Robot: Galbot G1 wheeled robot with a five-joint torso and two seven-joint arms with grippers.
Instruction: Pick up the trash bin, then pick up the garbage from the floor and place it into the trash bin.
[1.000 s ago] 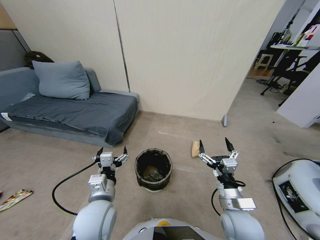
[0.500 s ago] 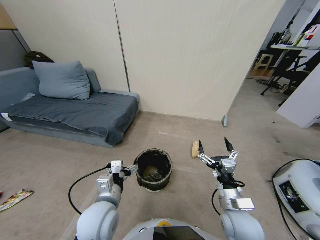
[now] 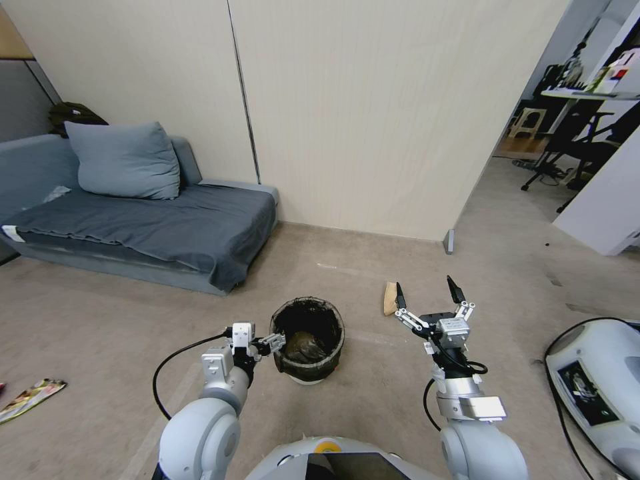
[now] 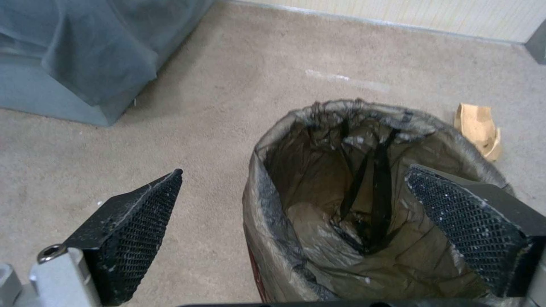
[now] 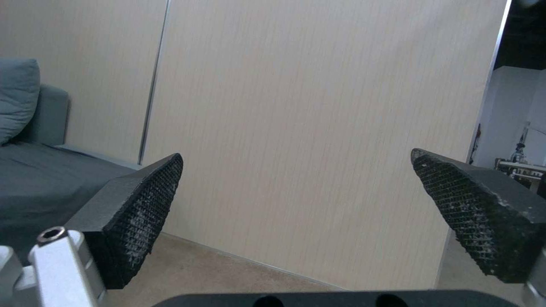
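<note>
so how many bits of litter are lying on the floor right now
2 that show: a tan paper piece just past the right gripper, and a colourful wrapper at the far left edge. More may lie out of sight.

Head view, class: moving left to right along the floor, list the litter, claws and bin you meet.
Wrapper → left claw → bin → tan paper → right claw

You're in a living-room corner joined to an office — a grey sofa bed (image 3: 140,227) with a pillow (image 3: 123,160) at ten o'clock, beige carpet (image 3: 373,393) underfoot, and desk chairs (image 3: 567,143) through the doorway at two o'clock.
</note>
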